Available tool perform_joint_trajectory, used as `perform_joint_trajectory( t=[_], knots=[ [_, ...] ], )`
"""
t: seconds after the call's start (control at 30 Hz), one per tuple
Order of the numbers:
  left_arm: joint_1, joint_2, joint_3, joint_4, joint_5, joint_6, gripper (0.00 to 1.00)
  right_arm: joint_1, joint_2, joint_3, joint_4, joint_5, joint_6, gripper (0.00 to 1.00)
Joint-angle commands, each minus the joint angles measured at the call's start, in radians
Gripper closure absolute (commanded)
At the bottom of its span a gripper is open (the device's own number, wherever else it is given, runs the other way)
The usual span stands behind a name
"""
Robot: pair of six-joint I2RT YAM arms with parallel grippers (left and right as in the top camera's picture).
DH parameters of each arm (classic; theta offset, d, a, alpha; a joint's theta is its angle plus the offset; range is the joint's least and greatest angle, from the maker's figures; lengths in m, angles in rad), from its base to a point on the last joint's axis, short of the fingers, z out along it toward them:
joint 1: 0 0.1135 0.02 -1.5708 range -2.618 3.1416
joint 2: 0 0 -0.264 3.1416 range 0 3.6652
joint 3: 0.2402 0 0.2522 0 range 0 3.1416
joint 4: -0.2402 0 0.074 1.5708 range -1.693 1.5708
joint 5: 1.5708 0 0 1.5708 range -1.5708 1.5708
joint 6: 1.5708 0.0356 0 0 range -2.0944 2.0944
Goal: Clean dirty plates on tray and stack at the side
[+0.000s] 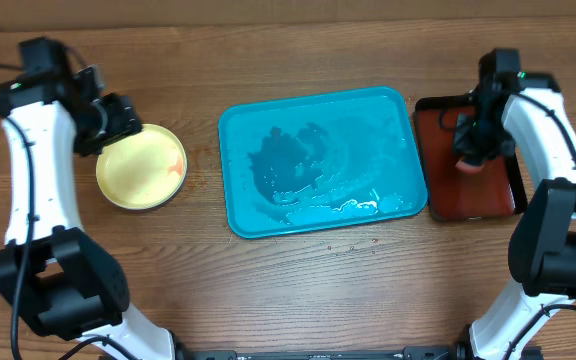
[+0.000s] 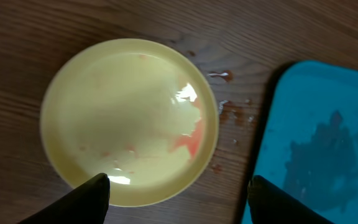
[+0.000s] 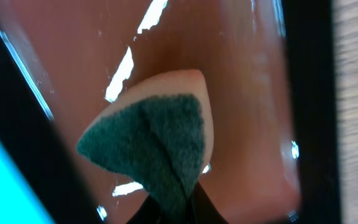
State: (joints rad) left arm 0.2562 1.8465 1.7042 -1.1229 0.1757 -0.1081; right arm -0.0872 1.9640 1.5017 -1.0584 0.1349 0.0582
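Observation:
A light yellow-green plate (image 1: 141, 167) lies on the bare wood left of the turquoise tray (image 1: 368, 130), with a red sauce smear near its right rim. In the left wrist view the plate (image 2: 129, 118) sits left of centre. My left gripper (image 2: 179, 202) hovers open over its far side, with nothing between the fingers. The tray holds only water and foam. My right gripper (image 3: 188, 208) is shut on a green-and-white sponge (image 3: 154, 137) above the dark red tray (image 3: 241, 93).
The dark red, black-rimmed tray (image 1: 468, 160) sits right of the turquoise tray, almost touching it. Red droplets (image 2: 229, 112) spot the wood between the plate and the turquoise tray. A cardboard wall runs along the table's far edge.

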Motion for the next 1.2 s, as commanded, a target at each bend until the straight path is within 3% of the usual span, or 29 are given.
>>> perform_joint_trajectory(
  t=[0.0,0.27,0.4,0.63,0.73,0.87,1.17],
  knots=[
    [-0.090,0.005,0.021,-0.001,0.017,0.045,0.27,-0.003,-0.003,-0.071,0.070,-0.008,-0.049,0.91],
    [-0.257,0.017,0.019,0.024,0.032,-0.003,0.24,-0.003,-0.002,-0.106,0.130,-0.009,-0.048,0.57],
    [-0.293,0.039,0.018,0.012,0.047,-0.055,0.26,-0.003,-0.002,-0.089,0.103,-0.054,-0.047,0.50],
    [-0.358,0.082,-0.039,-0.001,0.052,-0.152,0.35,-0.003,-0.002,0.092,-0.071,-0.115,0.018,0.34],
    [-0.377,0.097,-0.101,0.026,0.051,-0.212,0.42,-0.003,-0.002,0.210,-0.158,-0.115,0.024,0.18],
    [-0.402,0.106,-0.193,0.085,0.049,-0.251,0.55,-0.003,-0.002,0.325,-0.224,-0.115,0.024,0.15],
    [-0.416,0.108,-0.285,0.135,-0.137,-0.274,0.57,-0.003,-0.002,0.351,-0.230,-0.115,0.024,0.11]
  ],
)
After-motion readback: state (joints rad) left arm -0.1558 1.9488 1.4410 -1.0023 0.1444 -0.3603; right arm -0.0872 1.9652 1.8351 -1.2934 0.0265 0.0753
